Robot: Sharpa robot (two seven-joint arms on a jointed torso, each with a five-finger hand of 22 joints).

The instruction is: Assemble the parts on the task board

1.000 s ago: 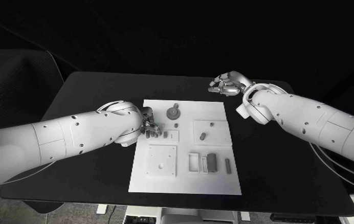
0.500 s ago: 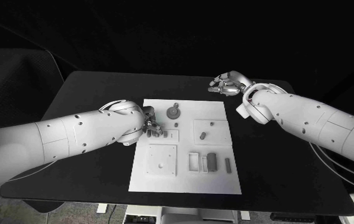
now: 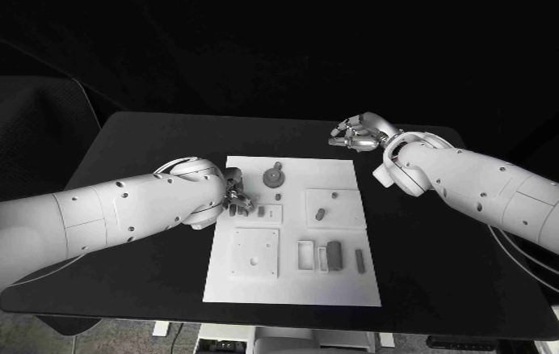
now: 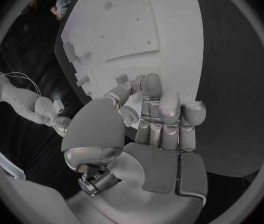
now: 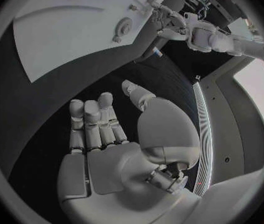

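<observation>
Black table (image 3: 140, 140) under a dark room, with the white task board (image 3: 294, 289) lying in its middle. I judge we are at the placing step: my left hand (image 3: 234, 195) sits at the board's left edge, about halfway along it, next to a small flat part (image 3: 266, 213) in its recess. In the left wrist view that hand (image 4: 153, 119) has its fingers (image 4: 161, 109) bent and close together over the board's edge, the thumb meeting the index finger, and I see a small part pinched between them, though whether the tips touch the board I cannot tell.

My right hand (image 3: 359, 132) waits off the board, over the table near its far right corner; in the right wrist view that hand (image 5: 107, 129) has its fingers side by side, loosely bent, holding nothing.

Other parts lie on the board: a round one (image 3: 273, 179) near the far edge, and dark bars (image 3: 334, 255) toward the near right.

Next, I reckon, the left fingers must open to let go of the part they hold.

My left forearm hides that hand's palm in the head view, and the small parts are too tiny to tell apart by shape.
</observation>
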